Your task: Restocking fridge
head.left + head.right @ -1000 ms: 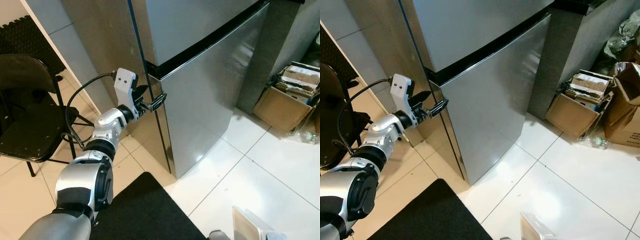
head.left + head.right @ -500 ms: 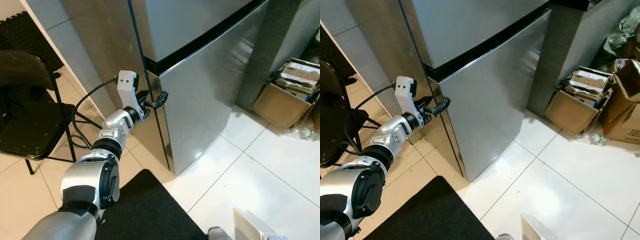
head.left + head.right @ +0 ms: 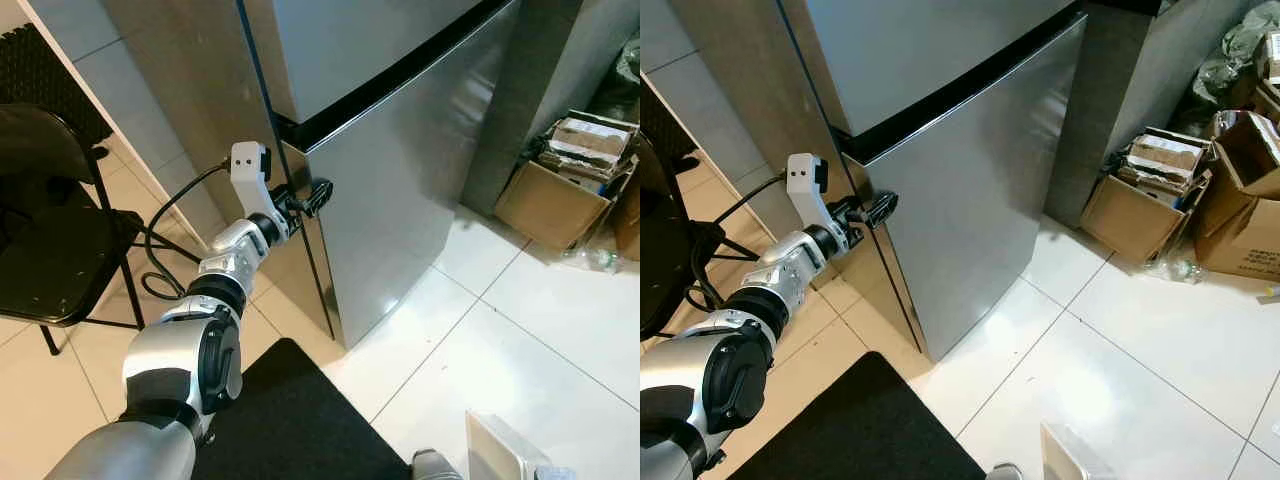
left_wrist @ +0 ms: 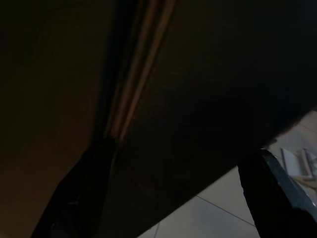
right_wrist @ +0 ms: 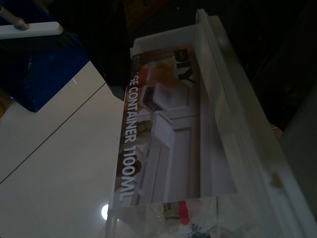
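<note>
The left end effector (image 3: 312,195) reaches out to the fridge (image 3: 420,150), its black fingers (image 4: 91,183) spread apart at the left front edge of the lower door (image 3: 970,190), just below the dark gap under the upper door (image 3: 350,40). In the left wrist view one finger sits at the door's seam. A clear plastic container (image 5: 183,148) is held in the right end effector. A black chair (image 3: 50,240) stands on the floor to the left, cardboard boxes (image 3: 1160,190) to the right.
</note>
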`<state>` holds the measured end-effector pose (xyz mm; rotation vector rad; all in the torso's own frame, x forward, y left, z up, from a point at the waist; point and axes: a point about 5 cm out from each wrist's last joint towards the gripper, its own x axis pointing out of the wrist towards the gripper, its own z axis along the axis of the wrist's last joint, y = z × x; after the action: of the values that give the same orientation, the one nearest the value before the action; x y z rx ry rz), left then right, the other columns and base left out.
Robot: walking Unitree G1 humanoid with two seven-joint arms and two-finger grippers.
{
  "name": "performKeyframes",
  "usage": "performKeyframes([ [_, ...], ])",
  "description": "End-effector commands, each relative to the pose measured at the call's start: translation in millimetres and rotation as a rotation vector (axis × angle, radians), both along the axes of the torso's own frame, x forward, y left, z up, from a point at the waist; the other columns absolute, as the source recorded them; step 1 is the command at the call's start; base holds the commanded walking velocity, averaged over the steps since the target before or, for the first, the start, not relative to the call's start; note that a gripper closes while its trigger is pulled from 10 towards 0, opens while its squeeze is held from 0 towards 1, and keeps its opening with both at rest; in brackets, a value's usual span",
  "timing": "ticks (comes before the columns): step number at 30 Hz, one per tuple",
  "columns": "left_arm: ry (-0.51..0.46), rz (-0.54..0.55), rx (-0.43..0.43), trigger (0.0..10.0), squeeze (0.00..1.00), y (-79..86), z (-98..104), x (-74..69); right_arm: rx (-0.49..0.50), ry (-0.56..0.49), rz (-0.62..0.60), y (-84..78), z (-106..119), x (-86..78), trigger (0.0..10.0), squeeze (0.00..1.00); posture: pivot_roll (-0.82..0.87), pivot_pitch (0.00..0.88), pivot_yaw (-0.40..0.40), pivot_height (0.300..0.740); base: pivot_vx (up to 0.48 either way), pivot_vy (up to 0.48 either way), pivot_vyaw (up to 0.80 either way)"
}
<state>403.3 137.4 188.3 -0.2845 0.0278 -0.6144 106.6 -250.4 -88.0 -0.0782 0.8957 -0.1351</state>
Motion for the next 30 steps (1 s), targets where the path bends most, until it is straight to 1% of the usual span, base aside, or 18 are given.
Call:
performKeyframes([
  [1,-0.028,-0.106,0.032,10.0,0.0,-16.4,2,-2.1,0.008,0.009,-0.006,1.0,-1,-4.6,10.0,0.0,-0.22,0.24,0.081,0.74,0.0,0.0,0.0],
  [2,-0.028,-0.106,0.032,10.0,0.0,-16.4,2,-2.1,0.008,0.009,-0.006,1.0,-1,-4.6,10.0,0.0,-0.22,0.24,0.081,0.74,0.0,0.0,0.0],
  [5,-0.081,-0.342,0.049,10.0,0.0,-41.4,3,-11.2,0.006,0.006,-0.008,-0.6,-1,-4.0,10.0,0.0,-0.22,0.239,0.08,0.74,0.0,0.0,0.0],
  [6,-0.081,-0.342,0.049,10.0,0.0,-41.4,3,-11.2,0.006,0.006,-0.008,-0.6,-1,-4.0,10.0,0.0,-0.22,0.239,0.08,0.74,0.0,0.0,0.0],
  [7,-0.093,-0.408,0.054,10.0,0.0,-47.8,2,-14.2,0.005,0.006,-0.009,-1.0,0,-3.7,10.0,0.0,-0.22,0.238,0.08,0.74,0.0,0.0,0.0],
  [8,-0.102,-0.457,0.084,10.0,0.0,-52.5,0,-16.9,0.005,0.004,-0.008,-0.9,0,-3.2,10.0,0.0,-0.22,0.238,0.08,0.74,0.0,0.0,0.0],
  [9,-0.106,-0.486,0.106,10.0,0.0,-55.1,-1,-18.6,0.005,0.004,-0.007,-0.7,0,-2.8,10.0,0.0,-0.22,0.238,0.08,0.74,0.0,0.0,0.0],
  [10,-0.106,-0.486,0.106,10.0,0.0,-55.1,-1,-18.6,0.005,0.004,-0.007,-0.7,0,-2.8,10.0,0.0,-0.22,0.238,0.08,0.74,0.0,0.0,0.0],
  [12,-0.11,-0.519,0.122,10.0,0.0,-58.1,-3,-20.9,0.006,0.001,-0.005,-0.6,0,-1.2,10.0,0.0,-0.22,0.237,0.075,0.74,0.0,0.0,0.0],
  [15,-0.11,-0.546,0.124,10.0,0.0,-60.7,-8,-23.9,0.006,-0.006,0.0,-0.4,1,2.4,10.0,0.0,-0.22,0.236,0.074,0.74,0.0,0.0,0.0],
  [20,-0.11,-0.591,0.125,10.0,0.0,-65.1,-13,-28.0,0.004,-0.008,0.0,-1.4,2,3.2,10.0,0.0,-0.21,0.235,0.074,0.74,0.0,0.0,0.0],
  [26,-0.114,-0.664,0.104,10.0,0.0,-76.9,-19,-35.2,0.004,-0.013,-0.007,-2.4,2,4.5,10.0,0.0,-0.21,0.232,0.075,0.74,0.0,0.0,0.0],
  [27,-0.114,-0.664,0.104,10.0,0.0,-76.9,-19,-35.2,0.004,-0.013,-0.007,-2.4,2,4.5,10.0,0.0,-0.21,0.232,0.075,0.74,0.0,0.0,0.0],
  [30,-0.121,-0.706,0.108,10.0,0.0,-84.4,-23,-39.6,0.005,-0.015,-0.008,-2.2,2,5.4,10.0,0.0,-0.22,0.229,0.076,0.74,0.0,0.0,0.0],
])
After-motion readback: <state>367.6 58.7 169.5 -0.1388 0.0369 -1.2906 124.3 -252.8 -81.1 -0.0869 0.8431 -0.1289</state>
